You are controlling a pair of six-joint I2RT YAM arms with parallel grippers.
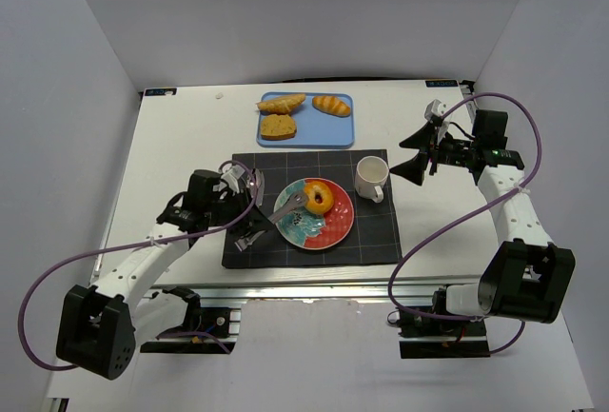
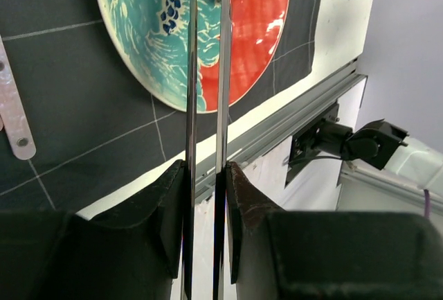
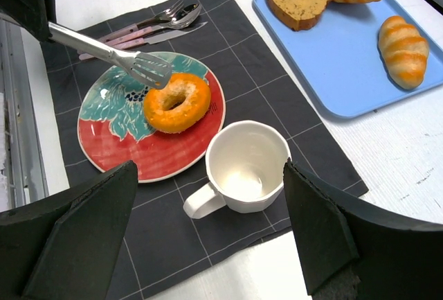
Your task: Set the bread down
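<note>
We show a white table (image 1: 190, 136) with the two arms mounted at its near edge. A dark gridded placemat (image 1: 381, 241) lies at the middle of the table, and a blue tray (image 1: 338, 128) sits just behind it.

The left gripper (image 1: 252, 233) hangs over the mat's left part. Its fingers (image 2: 173, 203) are pressed in on a pair of metal tongs (image 2: 223, 71), whose two blades run narrowly apart between them and reach out over the plate. The right gripper (image 1: 407, 155) hovers off the mat's right edge. Its fingers (image 3: 76, 237) are spread wide and hold nothing.

On the tray we see a croissant (image 1: 281, 104), an oval ridged roll (image 1: 331, 105) and a brown slice (image 1: 278, 127).

A round plate (image 1: 335, 228), part red and part teal, rests on the middle of the mat. A white mug (image 1: 371, 179) stands upright and empty just to the right of the plate, with its handle turned toward the mat's near edge.

The bread (image 3: 177, 102), a glossy orange ring, lies flat on the plate where the red and teal meet. The slotted tip of the tongs sits at the ring's rim on the side away from the mug. We cannot tell whether the two touch.

Cutlery (image 3: 149, 23) lies on the mat beyond the plate's left side.
</note>
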